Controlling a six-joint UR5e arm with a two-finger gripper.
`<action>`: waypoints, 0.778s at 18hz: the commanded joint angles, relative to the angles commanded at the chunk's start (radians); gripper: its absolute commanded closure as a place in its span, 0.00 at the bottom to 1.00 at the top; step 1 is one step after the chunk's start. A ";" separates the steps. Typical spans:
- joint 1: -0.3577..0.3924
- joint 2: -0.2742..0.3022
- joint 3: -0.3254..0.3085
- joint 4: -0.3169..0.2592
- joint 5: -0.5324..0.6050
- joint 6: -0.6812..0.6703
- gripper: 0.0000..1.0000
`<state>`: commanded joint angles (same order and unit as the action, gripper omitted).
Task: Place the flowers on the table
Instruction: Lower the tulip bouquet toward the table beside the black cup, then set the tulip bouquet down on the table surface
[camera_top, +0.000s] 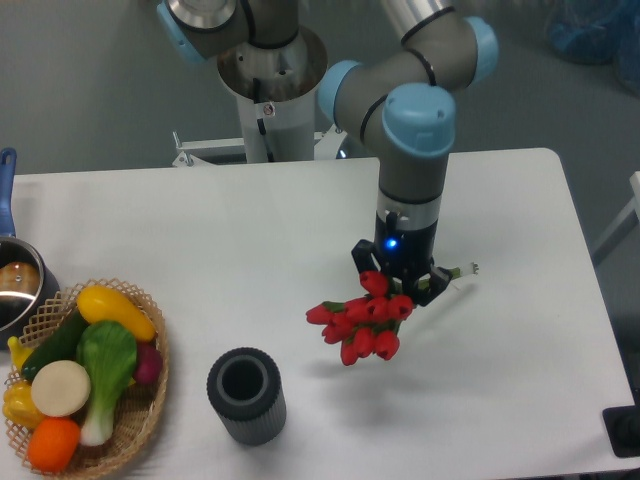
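Gripping the flowers (358, 322), the gripper (393, 287) points down at a slant over the right half of the table (250, 240), its fingers closed around the bunch just behind the blooms. Red heads fan out toward the lower left of the fingers, and a thin green stem end pokes out to the right of them. A soft shadow lies on the white top just below and right of the bunch; the blooms are held clear of the surface. Near the front edge, left of the flowers and apart from them, stands a dark ribbed cup (246, 394), upright and open at the top. Farther left, at the table's corner, sits a wicker basket (140, 425) filled with vegetables, and behind it a pot (18, 285) with a blue handle, cut off by the picture's edge.
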<state>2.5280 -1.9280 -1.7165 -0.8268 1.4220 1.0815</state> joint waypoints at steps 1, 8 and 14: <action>0.000 -0.006 -0.002 0.000 0.000 0.000 0.63; -0.002 -0.075 -0.014 0.002 -0.002 0.002 0.63; -0.002 -0.108 -0.012 0.006 -0.003 0.000 0.63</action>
<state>2.5265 -2.0356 -1.7288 -0.8207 1.4189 1.0815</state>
